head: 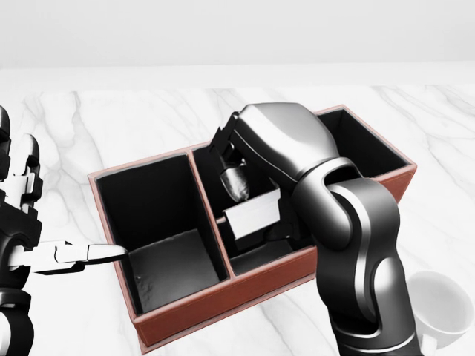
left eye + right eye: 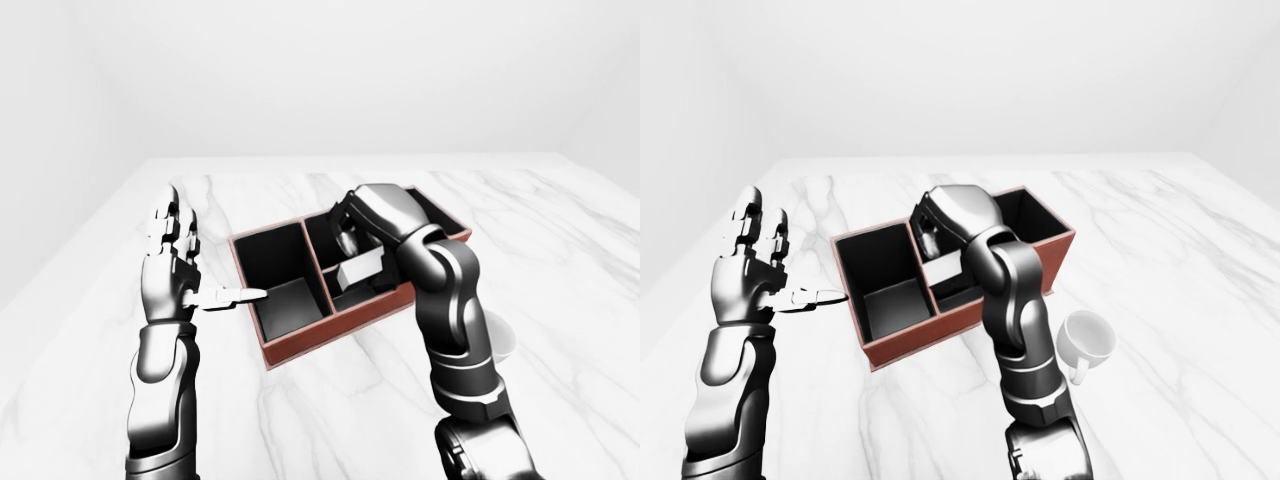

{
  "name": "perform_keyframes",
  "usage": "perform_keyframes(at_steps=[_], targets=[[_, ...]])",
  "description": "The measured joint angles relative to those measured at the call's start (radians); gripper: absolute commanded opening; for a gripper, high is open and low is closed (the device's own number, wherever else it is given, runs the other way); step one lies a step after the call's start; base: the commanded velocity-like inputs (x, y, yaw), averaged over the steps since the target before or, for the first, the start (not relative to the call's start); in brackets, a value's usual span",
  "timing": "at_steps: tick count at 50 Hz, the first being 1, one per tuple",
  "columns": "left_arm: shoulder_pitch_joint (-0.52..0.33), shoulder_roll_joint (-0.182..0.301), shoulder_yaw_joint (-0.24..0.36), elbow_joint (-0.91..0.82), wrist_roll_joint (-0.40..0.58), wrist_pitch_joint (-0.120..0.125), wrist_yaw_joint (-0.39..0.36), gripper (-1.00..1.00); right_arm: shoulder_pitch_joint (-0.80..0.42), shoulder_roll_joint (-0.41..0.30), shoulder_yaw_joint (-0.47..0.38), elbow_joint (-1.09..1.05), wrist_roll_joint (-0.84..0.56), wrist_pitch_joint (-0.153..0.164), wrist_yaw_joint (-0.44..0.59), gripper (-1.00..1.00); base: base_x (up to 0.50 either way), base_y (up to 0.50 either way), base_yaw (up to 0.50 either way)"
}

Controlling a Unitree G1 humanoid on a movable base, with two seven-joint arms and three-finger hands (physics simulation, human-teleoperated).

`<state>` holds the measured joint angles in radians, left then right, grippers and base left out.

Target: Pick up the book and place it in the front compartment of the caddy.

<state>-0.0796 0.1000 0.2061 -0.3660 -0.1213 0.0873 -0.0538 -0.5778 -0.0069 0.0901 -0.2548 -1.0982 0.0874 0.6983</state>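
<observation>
Right hand [image 1: 245, 174] gripping book [image 1: 253, 216], tilted, long axis across caddy [image 1: 185, 315]

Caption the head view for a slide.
Right hand holds the book over the caddy; left hand open.

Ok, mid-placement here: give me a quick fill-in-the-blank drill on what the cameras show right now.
1. The book is held by the robot's ____ hand.
2. The caddy stands on a ____-patterned table.
3. The left hand has its fingers ____, gripping nothing.
4. At the head view's lower right sits a white ____.

Missing words: right; marble; open; cup
</observation>
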Motion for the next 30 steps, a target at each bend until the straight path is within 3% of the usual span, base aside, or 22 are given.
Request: perform_keyframes(at_steps=[30], targets=[[-0.003, 0.002, 0.001, 0.009, 0.000, 0.000, 0.001, 1.00, -0.093, -0.003, -0.005, 0.103, 0.029, 0.000, -0.002, -1.00, 0.00, 0.00, 0.00]])
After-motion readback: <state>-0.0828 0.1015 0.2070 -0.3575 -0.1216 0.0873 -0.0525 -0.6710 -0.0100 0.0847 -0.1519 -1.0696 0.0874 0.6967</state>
